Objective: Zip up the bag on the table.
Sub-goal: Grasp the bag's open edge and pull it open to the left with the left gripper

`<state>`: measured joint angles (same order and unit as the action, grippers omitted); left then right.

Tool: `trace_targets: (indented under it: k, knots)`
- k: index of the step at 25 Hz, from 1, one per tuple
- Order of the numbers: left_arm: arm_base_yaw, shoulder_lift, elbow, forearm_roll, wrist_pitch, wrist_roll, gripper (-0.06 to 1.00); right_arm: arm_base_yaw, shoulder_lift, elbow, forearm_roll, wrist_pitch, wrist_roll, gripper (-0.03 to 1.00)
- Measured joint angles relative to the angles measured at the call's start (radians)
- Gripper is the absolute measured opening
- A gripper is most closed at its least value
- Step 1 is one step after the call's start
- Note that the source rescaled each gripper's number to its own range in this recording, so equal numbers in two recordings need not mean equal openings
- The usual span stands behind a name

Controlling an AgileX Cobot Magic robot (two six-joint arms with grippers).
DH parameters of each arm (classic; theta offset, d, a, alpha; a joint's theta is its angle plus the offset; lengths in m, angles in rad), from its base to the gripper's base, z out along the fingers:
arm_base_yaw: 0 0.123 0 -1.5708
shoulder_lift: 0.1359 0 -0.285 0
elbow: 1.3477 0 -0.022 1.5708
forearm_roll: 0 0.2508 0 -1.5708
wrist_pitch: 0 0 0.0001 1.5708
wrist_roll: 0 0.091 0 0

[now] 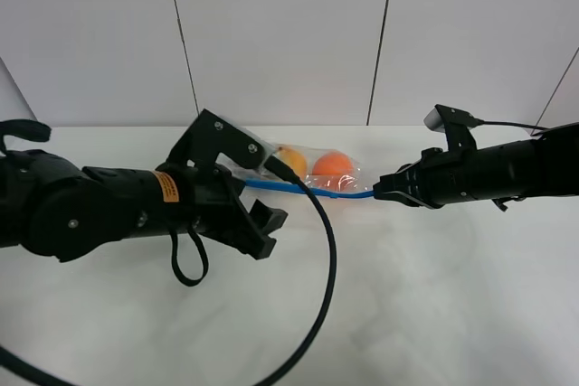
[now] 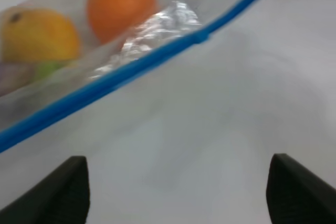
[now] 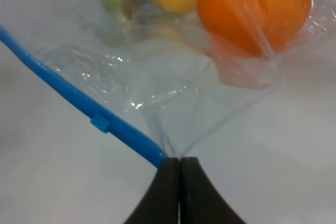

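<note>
The clear bag [image 1: 317,172] lies on the white table [image 1: 425,296] near its back edge, holding an orange [image 1: 332,164] and a yellow fruit [image 1: 291,160]. Its blue zipper strip [image 1: 308,189] runs along the near edge. My right gripper [image 1: 378,193] is shut on the bag's corner at the strip's right end, as the right wrist view shows [image 3: 180,179]. The small blue slider [image 3: 100,123] sits partway along the strip [image 2: 131,69]. My left gripper [image 2: 178,198] is open, just in front of the strip's left part, touching nothing.
A black cable [image 1: 324,259] loops from the left arm [image 1: 109,205] across the table's front. White wall panels stand behind the table. The right arm [image 1: 507,174] reaches in from the right edge.
</note>
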<state>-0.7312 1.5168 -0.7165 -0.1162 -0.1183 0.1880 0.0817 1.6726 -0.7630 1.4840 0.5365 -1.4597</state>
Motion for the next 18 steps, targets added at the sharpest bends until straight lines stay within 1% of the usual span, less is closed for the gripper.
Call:
trace_targets:
  k: [4,9,14,18]
  knots:
    - [-0.057,0.042,-0.037,0.020,-0.007,0.010,1.00,0.000,0.000,0.000,-0.002,0.000,0.008,0.00]
    - [-0.094,0.106,-0.105,0.024,-0.001,0.059,1.00,0.000,0.000,0.000,-0.010,0.000,0.022,0.00]
    - [-0.101,0.187,-0.170,0.025,0.045,0.123,1.00,0.000,0.000,0.000,-0.027,-0.002,0.042,0.00]
    - [-0.101,0.210,-0.204,0.025,0.060,0.147,1.00,0.000,0.000,0.000,-0.032,-0.002,0.050,0.00]
